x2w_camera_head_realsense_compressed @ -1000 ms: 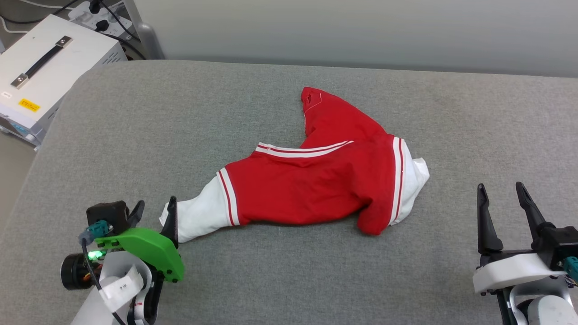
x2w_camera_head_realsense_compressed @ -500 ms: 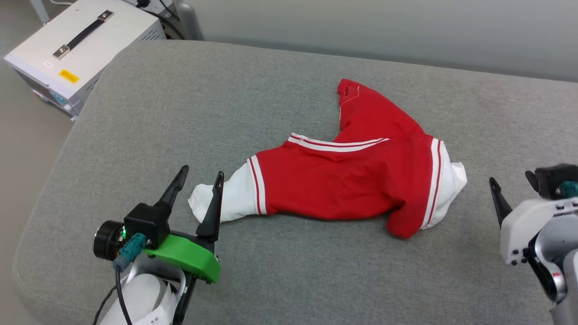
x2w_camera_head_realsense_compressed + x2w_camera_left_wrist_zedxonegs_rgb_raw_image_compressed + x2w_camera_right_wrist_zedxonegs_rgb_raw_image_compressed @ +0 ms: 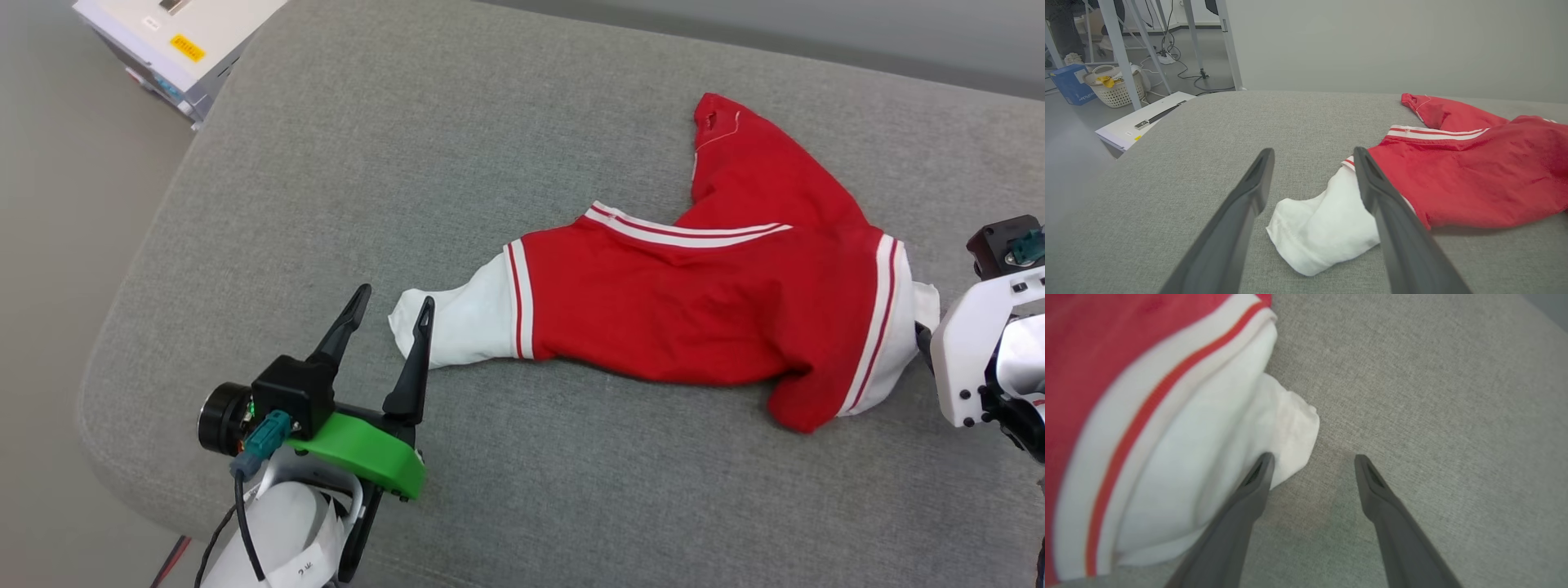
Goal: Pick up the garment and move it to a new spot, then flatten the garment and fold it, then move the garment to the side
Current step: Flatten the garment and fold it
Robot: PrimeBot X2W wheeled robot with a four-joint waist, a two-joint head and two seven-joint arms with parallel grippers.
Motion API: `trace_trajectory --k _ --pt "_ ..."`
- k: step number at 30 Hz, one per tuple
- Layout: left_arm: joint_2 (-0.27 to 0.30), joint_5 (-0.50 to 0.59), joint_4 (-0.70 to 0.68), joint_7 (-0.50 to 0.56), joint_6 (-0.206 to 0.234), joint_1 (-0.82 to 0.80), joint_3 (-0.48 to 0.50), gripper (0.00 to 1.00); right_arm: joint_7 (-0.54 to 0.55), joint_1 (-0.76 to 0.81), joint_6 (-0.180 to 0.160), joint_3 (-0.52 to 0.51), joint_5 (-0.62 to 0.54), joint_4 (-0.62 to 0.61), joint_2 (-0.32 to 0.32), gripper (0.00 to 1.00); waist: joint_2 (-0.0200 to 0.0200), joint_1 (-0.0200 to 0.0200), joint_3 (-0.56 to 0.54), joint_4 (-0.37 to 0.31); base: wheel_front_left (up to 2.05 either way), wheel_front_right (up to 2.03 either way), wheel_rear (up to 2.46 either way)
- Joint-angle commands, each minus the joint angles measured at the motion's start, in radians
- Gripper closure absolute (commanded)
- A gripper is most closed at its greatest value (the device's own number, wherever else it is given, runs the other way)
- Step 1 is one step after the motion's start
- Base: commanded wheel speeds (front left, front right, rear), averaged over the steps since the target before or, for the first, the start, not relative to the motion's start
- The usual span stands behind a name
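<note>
The left hand is spread wide over the grey padded worktop. The cuff end of the white left sleeve lies between its two fingers, and its right finger crosses in front of the sleeve in the left wrist view. The right hand is spread too. One fingertip is at the edge of the white right sleeve and the other is over bare worktop. Neither hand pinches anything.

The garment lies crumpled near the middle of the worktop, between the two hands. Its long axis runs across the robot's front from one sleeve to the other. The left sleeve points at the left hand and the right sleeve bunches up by the right hand. A red lobe of the body points away toward the far edge. No number or lettering shows.

This looks like the approach to the first pick-up. The main risk is on the right, where the hand reaches so little cloth that closing could catch only the sleeve's corner, which would slip out on the lift. On the left, fingers set too low could nip the worktop's cover along with the cuff. Lifted by the sleeves alone, the bunched body would likely sag and twist, which would make flattening harder.
</note>
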Motion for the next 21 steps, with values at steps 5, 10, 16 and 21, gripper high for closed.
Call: trace_trajectory --k 5,10,16,21 --pt "-0.026 0.019 0.01 -0.006 -0.021 -0.018 0.029 0.0 0.021 -0.03 -0.001 0.065 0.004 0.048 -0.027 0.0 0.0069 0.0 0.05 0.049 0.0 0.0 0.0" --pt "-0.04 0.036 0.021 -0.006 -0.035 -0.016 0.052 0.0 0.033 -0.007 -0.001 0.089 0.023 0.094 -0.037 1.0 0.0069 0.0 0.047 0.046 0.0 0.0 0.0" --pt "-0.036 0.05 0.049 -0.006 -0.044 0.002 0.071 0.0 -0.034 0.041 -0.001 0.047 0.019 0.104 -0.025 1.0 0.0069 0.0 -0.006 0.006 0.0 0.0 0.0" --pt "-0.023 0.061 0.064 -0.006 -0.052 0.03 0.071 0.0 -0.103 0.155 -0.001 -0.024 0.008 0.061 0.006 1.0 0.0069 0.0 -0.081 -0.056 0.0 0.0 0.0"
